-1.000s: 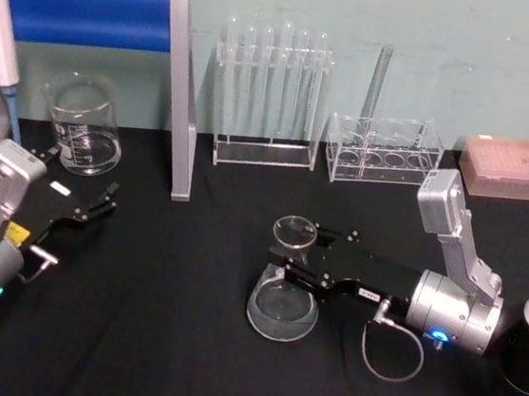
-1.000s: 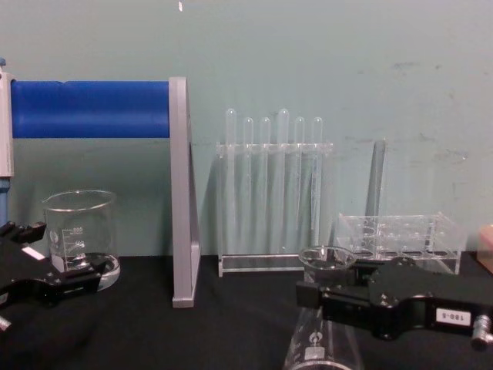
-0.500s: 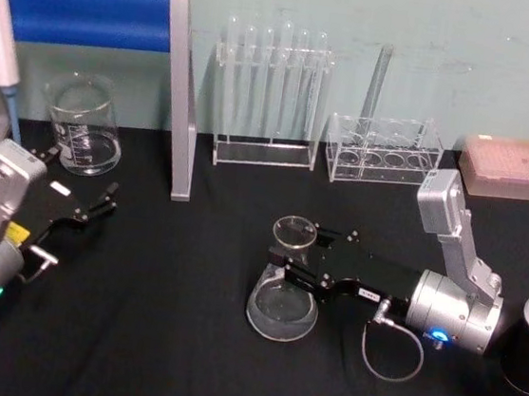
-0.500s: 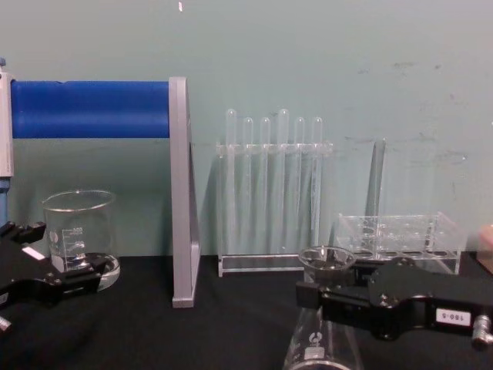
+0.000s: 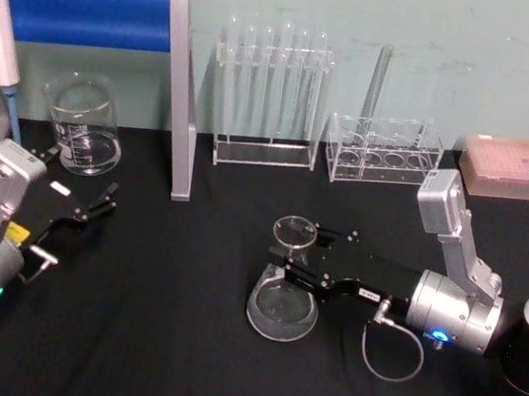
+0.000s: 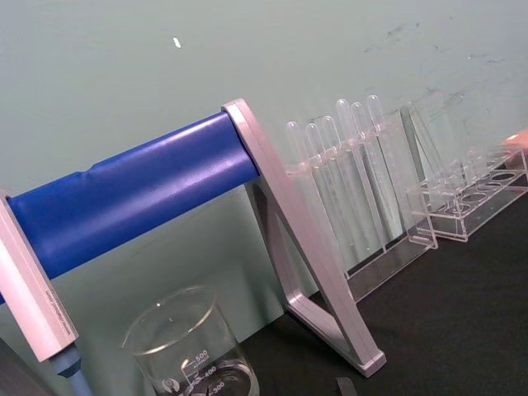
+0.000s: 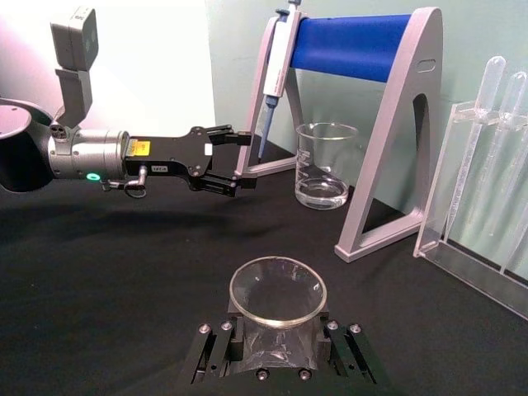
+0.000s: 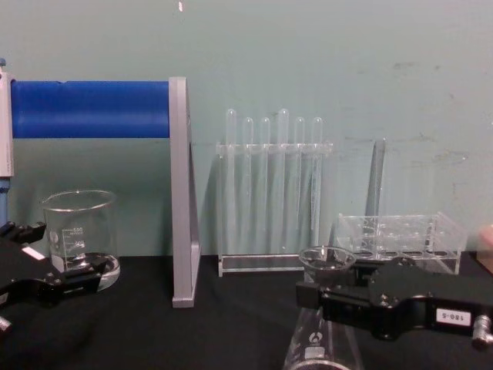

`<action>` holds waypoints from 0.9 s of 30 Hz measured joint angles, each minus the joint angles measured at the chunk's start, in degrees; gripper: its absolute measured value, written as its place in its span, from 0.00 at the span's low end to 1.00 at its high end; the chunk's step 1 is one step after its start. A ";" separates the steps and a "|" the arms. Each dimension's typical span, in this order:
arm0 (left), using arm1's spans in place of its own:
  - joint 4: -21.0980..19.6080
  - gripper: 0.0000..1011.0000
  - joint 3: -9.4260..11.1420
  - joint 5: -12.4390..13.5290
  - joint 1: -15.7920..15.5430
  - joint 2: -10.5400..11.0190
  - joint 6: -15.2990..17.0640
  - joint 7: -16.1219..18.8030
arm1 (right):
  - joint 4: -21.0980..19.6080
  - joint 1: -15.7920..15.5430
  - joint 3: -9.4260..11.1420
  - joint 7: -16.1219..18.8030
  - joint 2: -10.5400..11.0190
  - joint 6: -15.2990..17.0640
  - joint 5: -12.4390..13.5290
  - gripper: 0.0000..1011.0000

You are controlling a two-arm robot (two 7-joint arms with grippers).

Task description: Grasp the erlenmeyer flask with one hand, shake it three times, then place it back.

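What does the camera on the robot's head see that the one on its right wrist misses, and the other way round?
Head view alone: the pink box at the table's back right and the low clear rack. Right wrist view alone: the bright white surface behind the left arm. Both: the right gripper around the neck of the erlenmeyer flask, the left gripper open and apart, the beaker and the blue-barred stand.

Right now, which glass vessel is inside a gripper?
The erlenmeyer flask, mid-table: the right gripper clasps its neck. The beaker stands free at back left.
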 joint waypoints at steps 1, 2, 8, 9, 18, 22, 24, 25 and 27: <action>0.00 0.99 0.00 0.00 0.00 0.00 0.00 0.00 | 0.00 0.00 0.00 0.00 0.00 0.00 0.00 0.44; 0.00 0.99 0.00 0.00 0.00 0.00 0.00 0.00 | -0.01 0.00 0.00 0.00 0.00 0.00 0.00 0.44; 0.00 0.99 0.00 0.00 0.00 0.00 0.00 0.00 | -0.02 0.00 0.01 0.00 0.00 0.00 0.00 0.50; 0.00 0.99 0.00 0.00 0.00 0.00 0.00 0.00 | -0.02 0.00 0.01 0.00 0.00 0.00 0.00 0.52; 0.00 0.99 0.00 0.00 0.00 0.00 0.00 0.00 | -0.02 0.00 0.01 0.00 0.00 0.00 0.01 0.79; 0.00 0.99 0.00 0.00 0.00 0.00 0.00 0.00 | -0.02 0.00 0.01 0.00 0.00 0.00 0.00 0.91; 0.00 0.99 0.00 0.00 0.00 0.00 0.00 0.00 | -0.02 0.00 0.01 0.00 0.00 0.00 0.00 0.95; 0.00 0.99 0.00 0.00 0.00 0.00 0.00 0.00 | -0.02 0.00 0.01 0.00 0.00 0.00 0.00 0.97; 0.00 0.99 0.00 0.00 0.00 0.00 0.00 0.00 | -0.01 0.00 0.01 0.00 0.00 0.00 0.00 0.99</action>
